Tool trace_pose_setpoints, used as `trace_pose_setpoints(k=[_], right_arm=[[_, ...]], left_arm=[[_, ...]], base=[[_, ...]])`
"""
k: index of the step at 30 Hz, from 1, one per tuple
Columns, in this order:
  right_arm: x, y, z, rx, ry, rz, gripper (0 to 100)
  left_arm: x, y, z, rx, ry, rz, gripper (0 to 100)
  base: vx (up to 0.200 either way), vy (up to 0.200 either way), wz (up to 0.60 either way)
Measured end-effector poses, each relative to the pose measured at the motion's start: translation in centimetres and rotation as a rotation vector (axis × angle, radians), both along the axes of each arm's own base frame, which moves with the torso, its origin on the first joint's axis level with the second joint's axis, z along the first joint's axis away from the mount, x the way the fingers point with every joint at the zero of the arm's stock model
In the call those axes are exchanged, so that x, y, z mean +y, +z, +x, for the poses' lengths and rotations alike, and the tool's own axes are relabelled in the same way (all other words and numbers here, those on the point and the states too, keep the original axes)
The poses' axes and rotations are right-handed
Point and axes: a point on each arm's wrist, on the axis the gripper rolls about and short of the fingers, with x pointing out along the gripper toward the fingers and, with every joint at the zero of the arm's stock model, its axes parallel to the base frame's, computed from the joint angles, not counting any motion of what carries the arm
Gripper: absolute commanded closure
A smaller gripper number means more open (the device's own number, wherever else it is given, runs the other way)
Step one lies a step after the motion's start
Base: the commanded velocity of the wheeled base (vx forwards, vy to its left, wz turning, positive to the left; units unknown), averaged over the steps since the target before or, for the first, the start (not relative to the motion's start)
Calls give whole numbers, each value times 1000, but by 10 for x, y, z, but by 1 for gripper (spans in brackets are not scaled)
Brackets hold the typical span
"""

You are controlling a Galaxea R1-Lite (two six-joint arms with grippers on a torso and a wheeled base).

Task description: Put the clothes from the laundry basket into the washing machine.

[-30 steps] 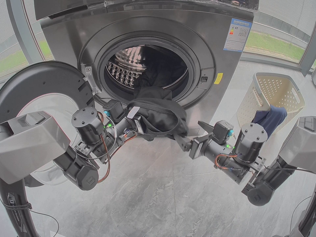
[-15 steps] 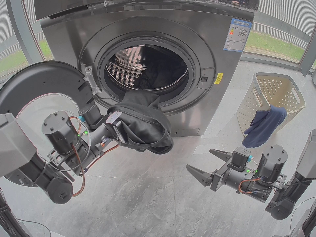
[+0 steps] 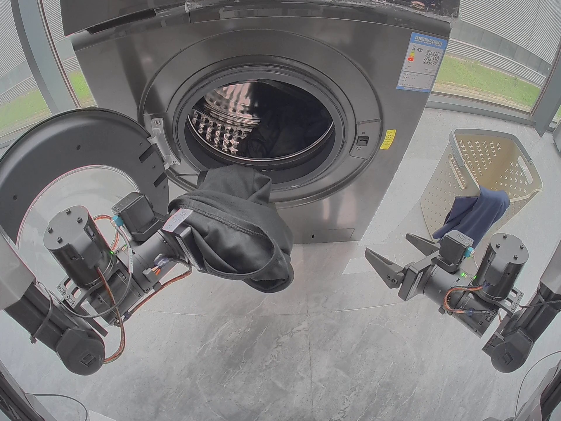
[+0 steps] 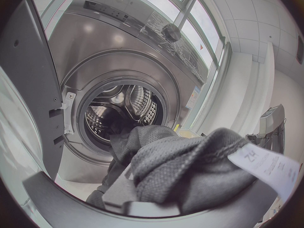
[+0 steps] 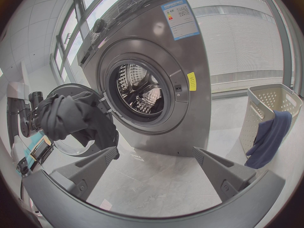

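Observation:
My left gripper is shut on a black garment, held in the air just below and in front of the washing machine's open drum. The cloth with its white label drapes over the fingers and hides them. More dark clothing lies inside the drum. My right gripper hangs open and empty low over the floor, between the machine and the laundry basket. A blue garment hangs over the basket's front rim. In the right wrist view the open gripper faces the machine.
The machine's round door stands swung open at the left, close behind my left arm. The beige perforated basket stands on the grey tiled floor to the right of the machine. Glass walls lie behind.
My left arm has drawn back and to the left, pulling the black garment off the drum's lip. My right gripper has left the garment and moved right toward the basket.

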Motion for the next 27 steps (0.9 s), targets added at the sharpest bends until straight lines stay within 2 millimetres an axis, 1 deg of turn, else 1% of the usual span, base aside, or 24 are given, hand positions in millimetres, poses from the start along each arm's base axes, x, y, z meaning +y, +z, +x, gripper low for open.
trace_pose_setpoints(k=[8,16,27], right_arm=[[1,6,5,-19,-25,32,0],[2,7,5,-21,-27,36,0],[4,3,4,-7,-21,31,0]], left_arm=[[3,-1,-5,1,-12,14,100],[3,-1,-8,-3,-7,28,100],[4,-2,-8,-14,2,50,100]], base=[[0,0,0],[0,0,0],[200,0,0]])
